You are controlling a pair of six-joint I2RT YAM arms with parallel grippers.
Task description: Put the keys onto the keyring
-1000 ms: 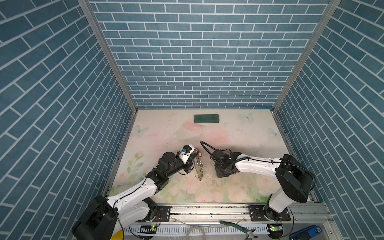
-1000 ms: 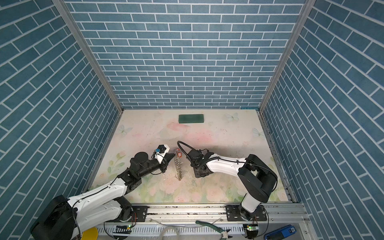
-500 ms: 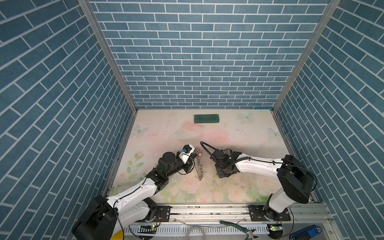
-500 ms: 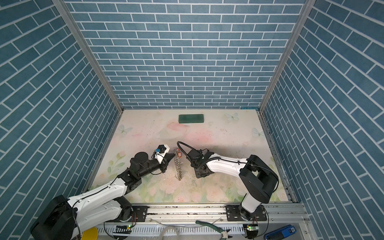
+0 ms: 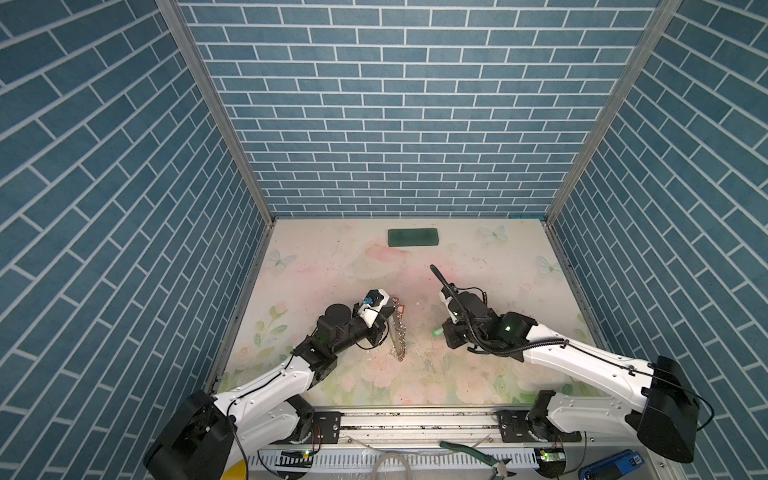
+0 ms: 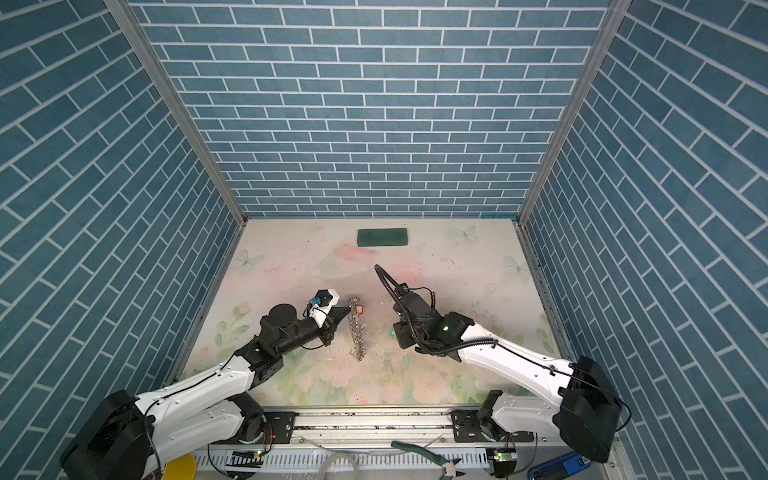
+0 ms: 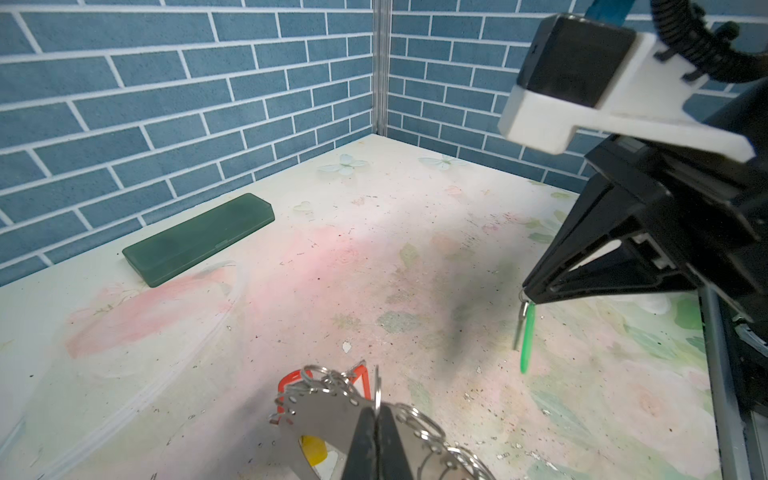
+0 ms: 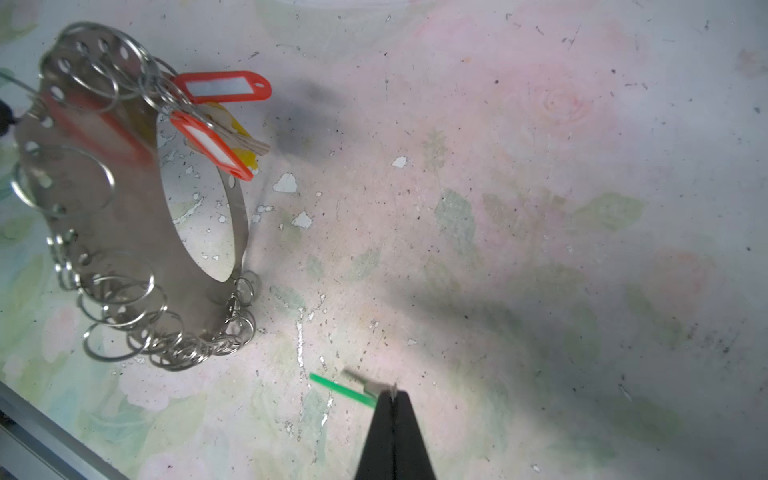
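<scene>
The keyring point(image 5: 400, 334) point(image 6: 357, 332) stands on edge on the table, a flat grey hoop point(image 8: 104, 199) fringed with silver split rings. My left gripper point(image 7: 377, 409) point(image 5: 388, 318) is shut on one split ring at its top edge. Keys with red tags point(image 8: 224, 87) and a yellow tag point(image 8: 243, 139) hang on the keyring's far part. My right gripper point(image 8: 392, 395) point(image 5: 442, 332) is shut on a silver key with a green tag point(image 8: 343, 388) point(image 7: 528, 336), which dangles well above the table, a hand's width right of the keyring.
A dark green rectangular block point(image 5: 412, 238) point(image 7: 199, 237) lies near the back wall. Blue brick walls close in three sides. Pliers point(image 5: 478, 453) and a blue device point(image 5: 611, 467) sit on the front rail below the table edge.
My right wrist has risen with the green-tagged key. The left arm and the keyring have stayed where they were.
</scene>
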